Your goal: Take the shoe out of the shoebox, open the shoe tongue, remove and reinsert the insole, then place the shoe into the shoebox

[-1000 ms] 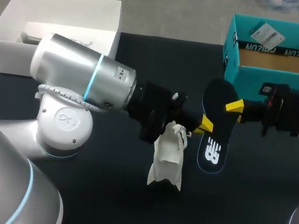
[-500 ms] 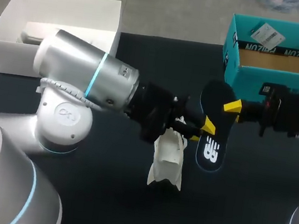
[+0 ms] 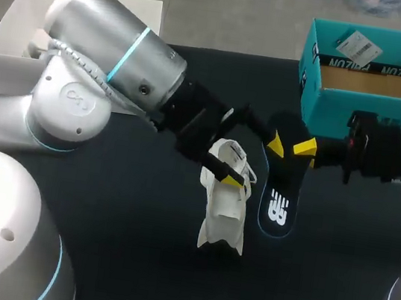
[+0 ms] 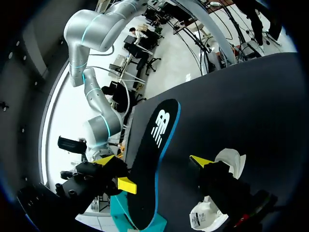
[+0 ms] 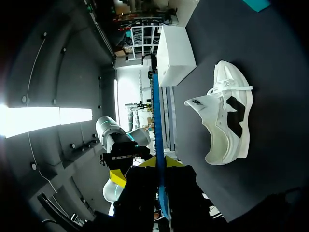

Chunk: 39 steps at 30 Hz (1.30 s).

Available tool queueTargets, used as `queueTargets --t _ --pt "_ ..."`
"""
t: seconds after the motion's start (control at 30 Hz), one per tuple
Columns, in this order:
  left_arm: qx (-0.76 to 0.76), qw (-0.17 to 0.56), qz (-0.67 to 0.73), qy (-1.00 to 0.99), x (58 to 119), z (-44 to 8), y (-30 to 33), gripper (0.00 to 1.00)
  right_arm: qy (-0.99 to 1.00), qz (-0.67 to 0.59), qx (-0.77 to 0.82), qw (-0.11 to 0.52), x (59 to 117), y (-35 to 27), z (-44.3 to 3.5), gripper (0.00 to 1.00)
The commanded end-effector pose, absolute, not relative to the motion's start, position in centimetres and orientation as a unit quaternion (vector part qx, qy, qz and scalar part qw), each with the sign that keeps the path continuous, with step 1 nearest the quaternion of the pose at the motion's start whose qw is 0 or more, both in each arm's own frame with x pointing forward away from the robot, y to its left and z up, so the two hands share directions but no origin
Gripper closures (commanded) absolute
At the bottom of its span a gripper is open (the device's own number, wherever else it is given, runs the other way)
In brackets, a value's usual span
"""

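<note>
the teal shoebox is located at the far right of the black table. its brown cardboard floor is exposed, and a white tag is seen at its far wall. a white box is located at the far left; a pale item is held in it, which cannot be identified.

the white shoe is found on the table between the two boxes, well apart from the shoebox, with its tongue lifted. the black insole is positioned just beside the shoe, on the shoebox side. its toe end is clamped from both sides by the right gripper; in the right wrist view the insole is seen edge-on between the yellow tips. whether its heel end touches the table cannot be told.

the left gripper is spread wide and released, with one finger at the shoe's collar and the other near the insole. part of the white box is blocked from the head view by the left arm.
</note>
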State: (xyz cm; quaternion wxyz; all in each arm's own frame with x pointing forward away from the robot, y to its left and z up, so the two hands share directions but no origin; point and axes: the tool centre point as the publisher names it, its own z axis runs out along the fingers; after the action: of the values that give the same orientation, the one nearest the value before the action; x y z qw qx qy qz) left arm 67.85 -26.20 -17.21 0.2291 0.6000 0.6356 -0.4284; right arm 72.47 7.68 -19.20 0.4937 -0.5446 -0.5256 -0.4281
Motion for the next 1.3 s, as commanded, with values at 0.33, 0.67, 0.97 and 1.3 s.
queueTargets --t 0.33,0.67,0.97,1.3 --pt "0.639 0.093 -0.341 0.684 68.6 -14.9 -23.8 0.0 -0.555 -0.408 -0.549 0.473 72.3 7.8 -20.4 1.0" --pt "0.623 -0.002 -0.272 0.733 69.2 -14.7 -24.9 0.0 -0.564 -0.397 -0.546 0.475 71.7 8.4 -21.7 1.0" --pt "0.614 0.036 -0.262 0.743 69.6 -14.3 -25.1 0.0 -0.557 -0.41 -0.545 0.474 72.4 8.3 -21.6 1.0" --pt "0.62 0.045 -0.244 0.744 69.6 -14.2 -25.1 0.0 -0.552 -0.421 -0.539 0.477 72.9 8.4 -21.4 1.0"
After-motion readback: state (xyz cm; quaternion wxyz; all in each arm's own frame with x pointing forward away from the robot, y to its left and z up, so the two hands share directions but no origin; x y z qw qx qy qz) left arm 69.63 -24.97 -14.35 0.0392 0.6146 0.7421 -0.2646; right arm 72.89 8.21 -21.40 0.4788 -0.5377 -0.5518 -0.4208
